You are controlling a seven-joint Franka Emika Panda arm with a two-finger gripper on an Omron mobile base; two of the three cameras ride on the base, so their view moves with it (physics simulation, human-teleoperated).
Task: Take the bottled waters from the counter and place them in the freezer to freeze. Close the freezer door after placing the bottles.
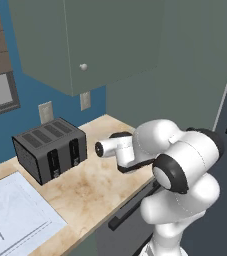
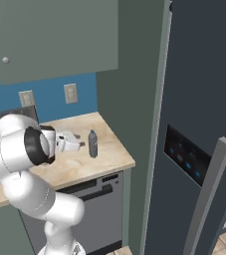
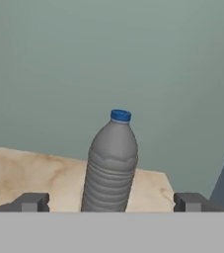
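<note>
One bottled water (image 3: 111, 168), smoky grey with a blue cap, stands upright on the beige counter (image 3: 24, 168) near its right end. My gripper (image 3: 111, 202) is open, level with the bottle's lower body; its fingertips (image 3: 32, 202) stand wide on either side and do not touch it. From the right base view the bottle (image 2: 92, 144) sits just right of my gripper (image 2: 79, 145), close to the counter (image 2: 112, 157) edge. The dark freezer door (image 2: 204, 74) with its blue-lit panel (image 2: 186, 155) and long handle (image 2: 209, 194) rises at the right.
A black toaster (image 1: 50, 150) stands at the back left of the counter (image 1: 95, 187). A grey-green wall cabinet (image 1: 85, 40) hangs above. A white sink basin (image 1: 15, 215) lies at the left. A tall grey-green panel (image 2: 134, 74) separates counter and fridge. A dishwasher front (image 2: 99, 199) is below.
</note>
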